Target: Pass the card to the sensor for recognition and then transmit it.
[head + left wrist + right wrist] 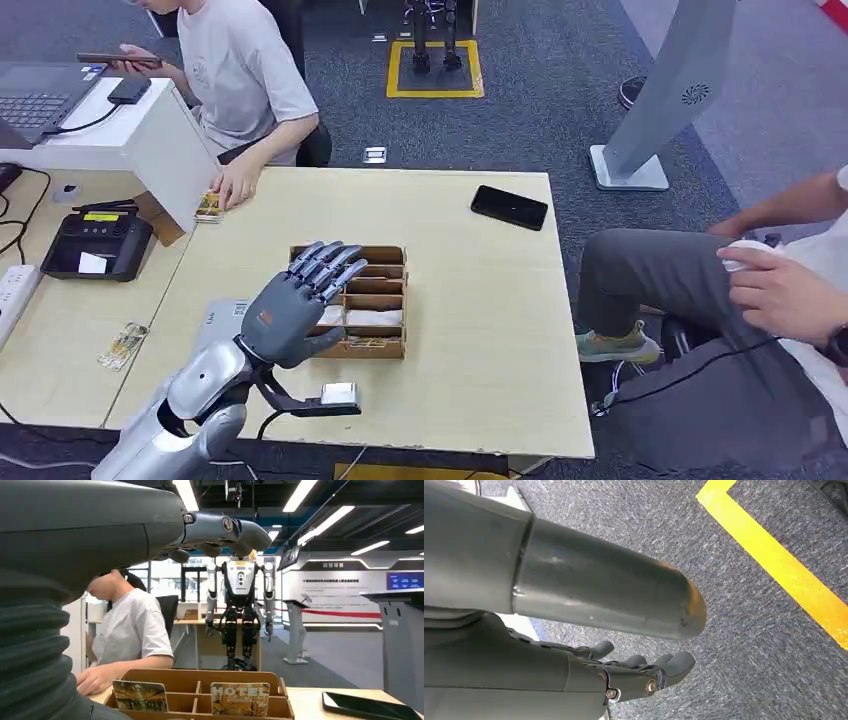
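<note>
Cards stand upright in a shallow wooden box (391,262) with slatted compartments, set near the middle of the light wooden table (480,330). In the left wrist view two of them face the camera: one card (139,696) with a yellowish-brown picture, and a second card (239,699) printed with the pale word "MOTEL" over a mottled yellow ground. The left hand (300,300) hovers over the box's near left part, fingers stretched out and apart, holding nothing. The right hand (644,672) hangs above grey carpet beside a yellow floor stripe (784,565), its fingers stretched out and empty. A black phone (509,207) lies flat toward the table's far right. A person in a pale shirt (245,70) sits at the far left corner.
</note>
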